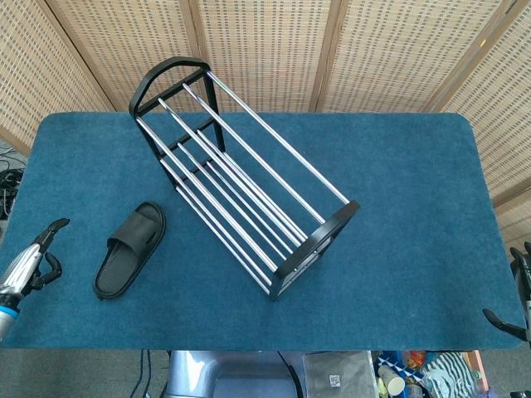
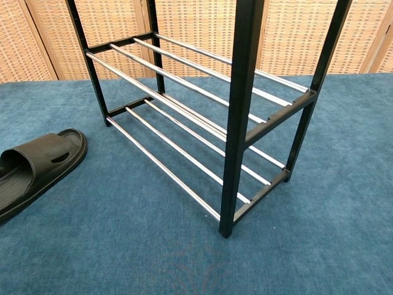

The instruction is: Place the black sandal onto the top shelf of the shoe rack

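At the lower left edge of the head view, the left hand [image 1: 37,259] hovers over the blue table [image 1: 398,215], holding nothing, fingers apart. Right of it lies the black sandal [image 1: 130,249], flat on the cloth. The shoe rack [image 1: 241,178] stands diagonally mid-frame. At the lower right edge, the right hand [image 1: 516,303] barely shows; it is open.

sandal [image 1: 130,249] on table [image 1: 398,166], left of shoe rack [image 1: 241,178]
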